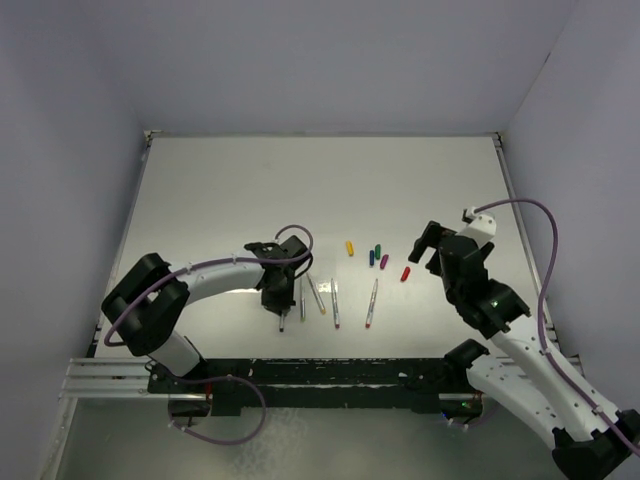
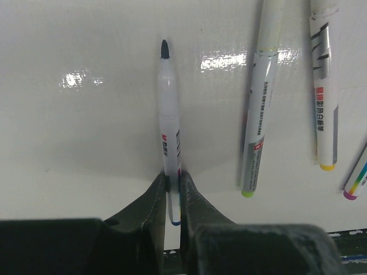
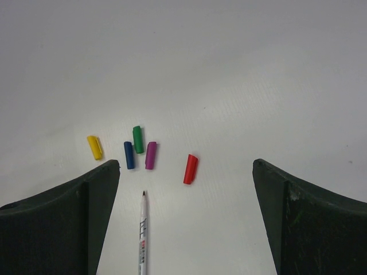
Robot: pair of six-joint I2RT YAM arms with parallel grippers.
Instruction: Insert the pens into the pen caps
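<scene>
My left gripper [image 2: 173, 192] is shut on the rear end of a pale pen [image 2: 169, 114] whose dark blue tip points away from the wrist camera. In the top view this gripper [image 1: 279, 305] is left of the other pens [image 1: 335, 303], which lie in a loose row. Four more pens lie to its right: a green-ended one [image 2: 258, 103], a yellow-ended one [image 2: 324, 86], a purple-ended one [image 2: 356, 180] and a red-ended one. The yellow [image 3: 94, 147], green [image 3: 137, 139], blue [image 3: 129, 154], purple [image 3: 150, 155] and red [image 3: 190, 169] pen caps lie loose ahead of my right gripper [image 3: 186, 167]. It is open and holds nothing.
One pen [image 3: 143, 235] lies just below the caps, its tip toward them. The caps [image 1: 377, 255] form a cluster at mid-table, between the two grippers. White walls close the table [image 1: 320, 190] on the left, far and right sides.
</scene>
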